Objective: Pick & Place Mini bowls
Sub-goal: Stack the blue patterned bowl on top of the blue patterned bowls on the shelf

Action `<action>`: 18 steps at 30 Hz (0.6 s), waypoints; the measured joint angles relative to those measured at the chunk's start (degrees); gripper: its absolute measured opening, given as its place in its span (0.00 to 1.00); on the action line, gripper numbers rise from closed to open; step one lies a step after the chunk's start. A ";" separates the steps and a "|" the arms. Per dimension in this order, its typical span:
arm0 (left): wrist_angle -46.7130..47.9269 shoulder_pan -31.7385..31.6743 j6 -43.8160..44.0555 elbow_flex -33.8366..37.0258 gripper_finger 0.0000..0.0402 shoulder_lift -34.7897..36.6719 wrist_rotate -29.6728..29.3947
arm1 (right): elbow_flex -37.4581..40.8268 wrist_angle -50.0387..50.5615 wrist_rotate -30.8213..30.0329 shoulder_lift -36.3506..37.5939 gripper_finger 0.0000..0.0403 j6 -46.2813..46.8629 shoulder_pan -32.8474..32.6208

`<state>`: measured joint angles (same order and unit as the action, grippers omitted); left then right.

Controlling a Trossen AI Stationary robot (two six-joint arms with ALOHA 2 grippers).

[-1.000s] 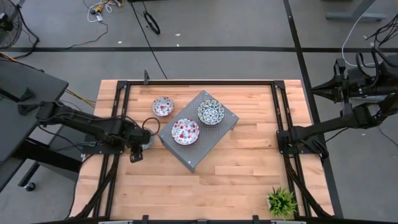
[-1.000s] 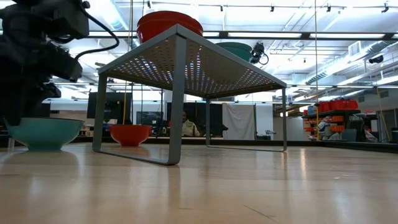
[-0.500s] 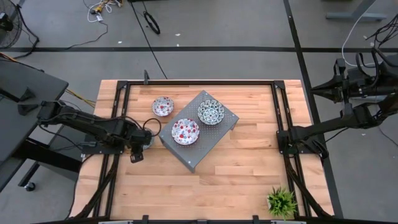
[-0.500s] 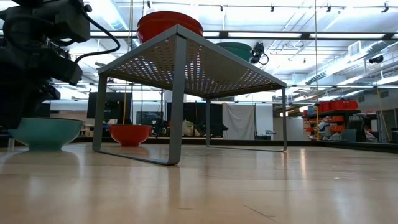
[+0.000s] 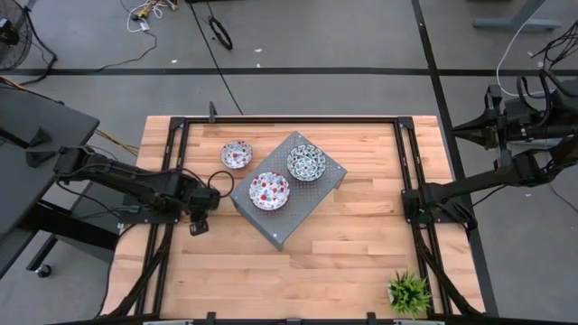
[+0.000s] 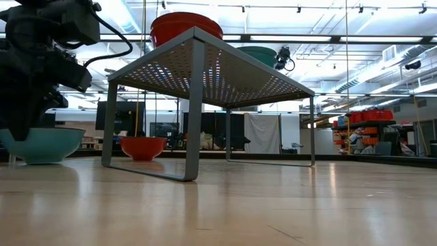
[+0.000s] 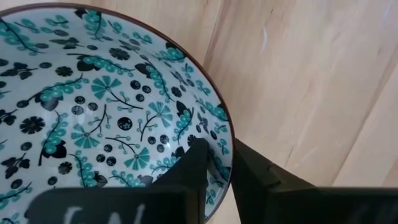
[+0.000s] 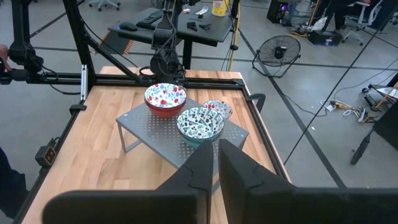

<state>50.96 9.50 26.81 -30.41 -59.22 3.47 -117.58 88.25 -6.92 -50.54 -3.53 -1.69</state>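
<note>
My left gripper [image 5: 200, 217] is shut on a teal-patterned mini bowl [image 7: 93, 118] at the table's left side, left of the grey rack [image 5: 298, 212]. In the low view this bowl [image 6: 48, 145] shows below the dark gripper. A red-patterned bowl [image 5: 269, 190] and a teal-patterned bowl [image 5: 305, 162] stand on the rack top. Another red-patterned bowl [image 5: 237, 153] rests on the table at the rack's far left. My right gripper [image 8: 216, 165] is shut and waits high at the table's right edge. My left gripper holds the teal bowl by its rim [image 7: 225, 134]. One finger [image 7: 194, 163] is inside the bowl and the other finger [image 7: 252, 173] is outside, coming from above. The bowl sits upright and low at the table top; I cannot tell whether it is lifted clear.
The perforated grey rack stands on legs [image 6: 193, 109] in the table's middle, with open room underneath. A small potted plant [image 5: 408, 293] stands at the near right corner. Bare wood [image 5: 352, 253] lies right of and in front of the rack. Black frame rails [image 5: 163, 262] line the table's sides.
My left gripper has shut on the teal bowl, keeping it upright.
</note>
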 joint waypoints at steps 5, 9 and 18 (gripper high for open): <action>0.02 0.00 -0.02 0.01 0.12 0.08 -0.04 | 0.00 -0.02 0.00 0.00 0.07 0.00 -0.02; 0.27 0.00 0.00 -0.25 0.11 0.07 -0.24 | 0.00 -0.01 0.00 0.00 0.07 0.00 -0.01; 5.05 -0.02 -0.28 -5.45 0.04 -0.04 -1.91 | 0.00 -0.01 0.00 0.00 0.07 -0.01 -0.01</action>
<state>56.00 9.47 26.52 -35.86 -59.27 1.56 -117.58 88.24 -6.92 -50.54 -3.54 -1.71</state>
